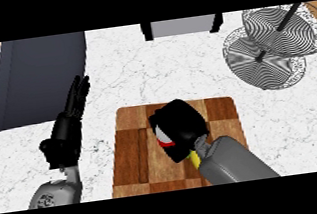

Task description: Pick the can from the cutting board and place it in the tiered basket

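grey forearms enter from the lower edge, both cut off there. the right hand (179, 126) lies over the middle of the cutting board (134, 152), its black fingers curled down around the can (164, 139), so the can sits on the board under the palm. only a sliver of the can shows at the hand's left side, red and white; any label or writing on it is covered and cannot be read. a yellow strip shows at the wrist, where the hand meets the forearm. the board is a checker of light and dark wood, its near edge cut off by the frame.

the left hand (71, 123) rests left of the board on the white marbled counter (128, 77), fingers straight, close together and pointing away, holding nothing.

farther off, a dark grey slab (35, 80) lies at the left, its top cut off. at the far right stands the tiered basket (276, 45), two round wire tiers on a dark central post, well apart from the board. a dark-framed grey box (180, 26) sits at the far edge, partly cropped.
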`<state>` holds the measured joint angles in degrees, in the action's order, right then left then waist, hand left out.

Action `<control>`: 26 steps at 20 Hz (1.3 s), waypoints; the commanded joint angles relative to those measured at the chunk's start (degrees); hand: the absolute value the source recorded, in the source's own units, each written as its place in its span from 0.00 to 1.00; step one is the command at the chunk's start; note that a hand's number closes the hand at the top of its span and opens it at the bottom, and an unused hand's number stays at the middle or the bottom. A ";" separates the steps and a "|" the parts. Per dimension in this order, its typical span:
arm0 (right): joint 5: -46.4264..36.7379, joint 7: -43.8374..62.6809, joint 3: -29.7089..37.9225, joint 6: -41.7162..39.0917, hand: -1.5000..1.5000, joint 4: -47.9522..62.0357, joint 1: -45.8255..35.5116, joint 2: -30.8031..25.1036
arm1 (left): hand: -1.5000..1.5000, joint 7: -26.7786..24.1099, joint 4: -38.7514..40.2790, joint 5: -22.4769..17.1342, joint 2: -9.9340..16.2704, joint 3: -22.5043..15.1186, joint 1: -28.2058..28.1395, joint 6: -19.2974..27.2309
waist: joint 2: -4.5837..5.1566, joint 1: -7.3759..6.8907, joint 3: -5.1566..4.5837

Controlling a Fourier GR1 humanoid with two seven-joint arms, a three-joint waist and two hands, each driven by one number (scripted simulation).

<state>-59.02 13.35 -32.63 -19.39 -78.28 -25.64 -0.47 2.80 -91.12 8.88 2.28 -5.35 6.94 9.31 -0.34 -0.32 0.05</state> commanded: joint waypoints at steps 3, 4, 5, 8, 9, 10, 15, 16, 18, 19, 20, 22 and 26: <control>-6.55 18.34 7.97 -2.02 1.00 9.21 2.71 -4.32 | 0.50 0.37 -0.59 0.12 1.08 1.45 -0.02 0.46 | 0.38 1.24 -0.19; -7.14 23.33 10.01 -2.98 1.00 9.47 2.97 -3.89 | 0.50 -0.01 -0.07 0.08 -0.24 0.68 -0.90 1.00 | 0.28 2.02 -0.30; -8.06 25.64 10.31 -3.39 1.00 10.17 3.15 -3.84 | 0.50 0.36 -0.74 0.10 0.10 1.03 -1.09 1.11 | 0.25 1.18 -0.22; -9.56 33.48 13.01 -4.58 1.00 9.47 -0.23 -1.01 | 0.50 0.70 -1.68 -0.14 0.45 0.50 -1.05 0.08 | 0.21 0.17 -0.11; -10.44 35.97 11.00 -3.94 1.00 8.13 1.98 0.36 | 0.50 1.14 -1.34 0.24 0.01 0.83 -0.78 1.05 | 0.19 0.37 -0.09; -11.10 36.81 11.81 -2.34 1.00 8.94 0.48 0.39 | 0.50 -1.35 3.03 1.28 -0.34 0.58 0.10 1.35 | 0.43 0.51 -0.09; -14.49 43.02 11.39 -3.94 1.00 0.87 0.47 0.43 | 0.50 0.23 3.00 0.94 -1.42 -0.29 1.01 0.78 | 0.27 0.53 -0.07; -13.34 42.93 15.03 -7.81 1.00 -2.51 -2.62 -1.60 | 0.50 1.69 0.65 -0.30 0.69 2.05 1.84 -0.07 | 0.17 0.60 -0.08; -15.24 47.22 12.69 -12.49 1.00 -10.11 -2.23 0.08 | 0.50 -2.53 2.84 1.23 -0.49 0.25 -1.21 0.81 | 0.00 1.12 -0.12; -16.41 46.82 12.88 -10.10 1.00 -10.83 -1.43 -0.07 | 0.50 0.97 -1.08 0.63 -0.77 -0.26 -1.51 0.56 | 0.04 0.68 -0.07; -16.11 47.59 14.40 -14.32 1.00 -15.52 -2.36 -1.72 | 0.50 1.28 -1.40 -0.32 1.28 1.77 -1.50 -0.42 | -0.20 1.13 -0.10; -16.20 47.00 17.03 -17.43 1.00 -18.86 -6.69 -2.25 | 0.50 -0.94 1.96 0.44 0.16 1.58 0.79 0.44 | -0.05 1.35 -0.12; -18.15 49.08 20.36 -23.28 1.00 -24.54 -12.94 -0.40 | 0.50 0.93 1.12 1.49 -0.94 0.79 0.95 1.80 | -0.04 1.02 -0.10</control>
<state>-75.81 54.09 -14.75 -33.75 -96.66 -33.77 -1.80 2.65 -90.96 9.37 1.59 -5.48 6.25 9.50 -0.52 0.66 -0.01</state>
